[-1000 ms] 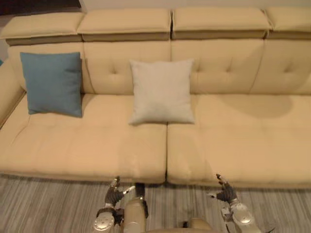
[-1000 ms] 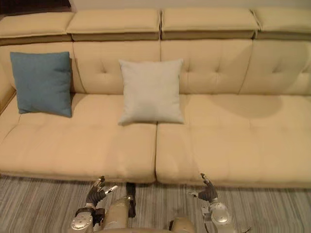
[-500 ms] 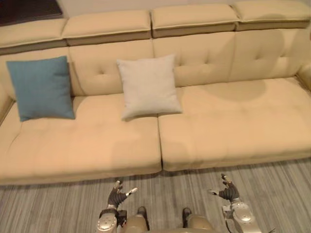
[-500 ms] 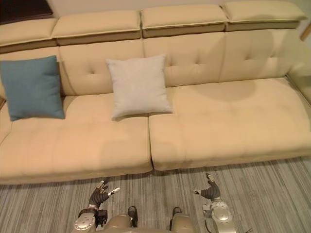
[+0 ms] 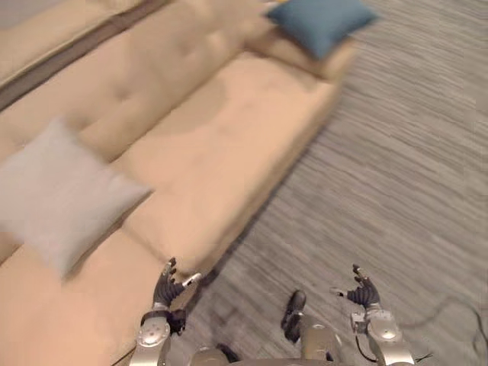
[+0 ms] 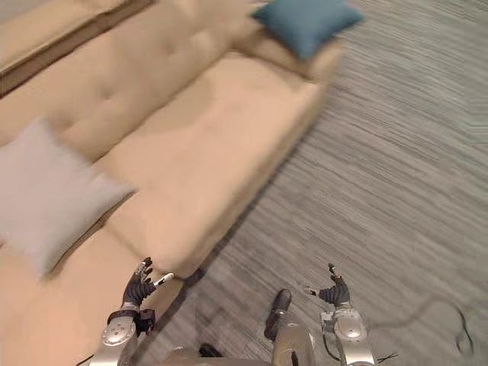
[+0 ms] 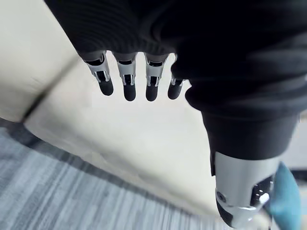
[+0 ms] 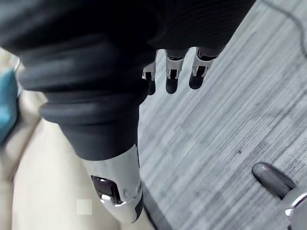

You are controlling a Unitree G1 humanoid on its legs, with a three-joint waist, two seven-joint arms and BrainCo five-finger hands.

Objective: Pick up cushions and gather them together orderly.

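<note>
Fingers (image 7: pixel 128 88): released on both sides. We see the left hand (image 5: pixel 169 288) with its row straight and bare by the seat's front edge, and the right hand (image 5: pixel 363 290) relaxed over the floor. Neither holds anything.
Cushions: the pale grey square fabric cushion (image 5: pixel 57 194) leans on the backrest, near and to the left beyond the left fingers. The teal-blue square fabric cushion (image 5: pixel 320 21) lies at the sofa's far end, well apart from both hands.
Support: the long beige upholstered sofa (image 5: pixel 213 145) is just past the left fingers, and the grey striped carpet floor (image 5: pixel 404 168) lies under the right fingers.
Step in hand: we judge this the approach to a first cushion, with nothing gathered yet.
Doing it well: we would face the chosen cushion squarely and bring the hands to opposite edges. We would close only once cloth sits between thumb and fingers, since a one-sided pinch would likely let it flop.
Placing: set it upright with its edge touching its partner.
</note>
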